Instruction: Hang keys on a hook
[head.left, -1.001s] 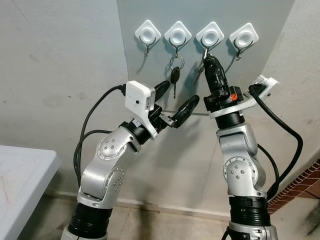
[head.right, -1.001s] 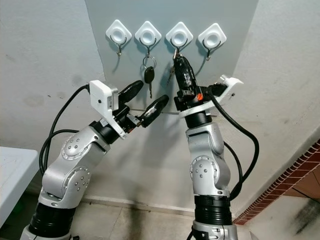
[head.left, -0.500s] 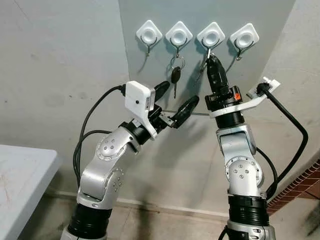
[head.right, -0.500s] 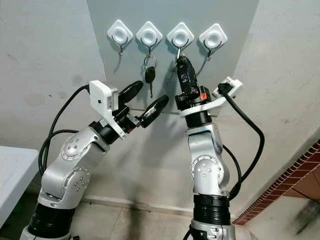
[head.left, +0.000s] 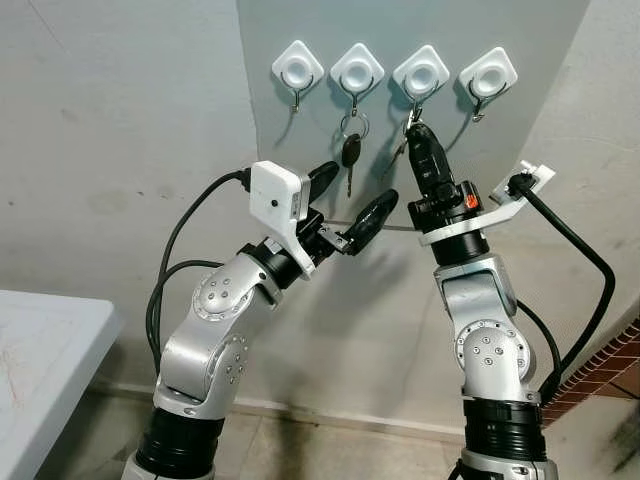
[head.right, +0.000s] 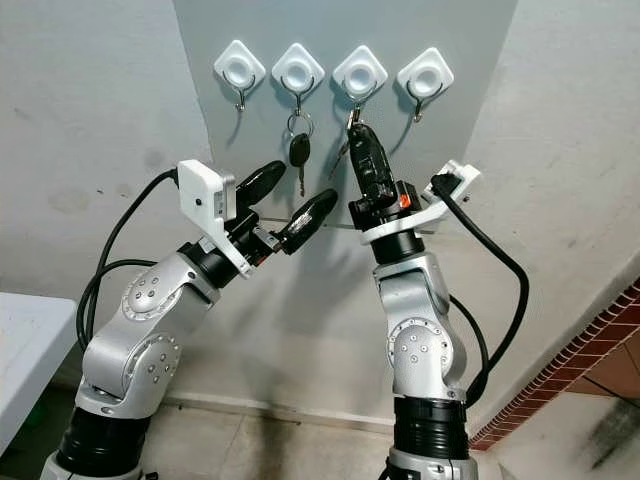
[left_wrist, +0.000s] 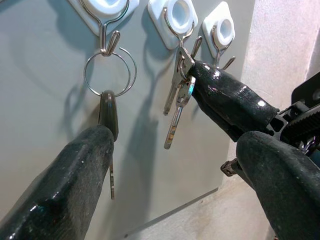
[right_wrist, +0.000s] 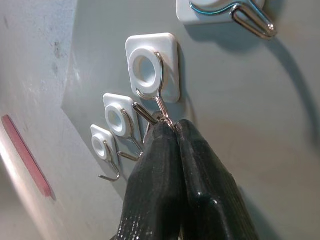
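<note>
Left wrist view shows the right gripper (left_wrist: 192, 75) with its fingers pressed together on the silver keys (left_wrist: 177, 107), whose ring sits at the tip of the third hook (left_wrist: 186, 31) along the upper edge of the grey panel (head.left: 520, 30), counted from the panel's left edge. Whether the ring is fully over the hook wire I cannot tell. The left gripper (head.left: 350, 200) hovers with fingers spread, holding nothing, below the black key (head.left: 349, 152) already hanging on the second hook (head.left: 357, 72).

Recommendation: seat the ring well into the hook's bend before the fingers part. Lower slightly so the hook takes the weight, then withdraw straight away from the panel, avoiding the hanging blades.
</note>
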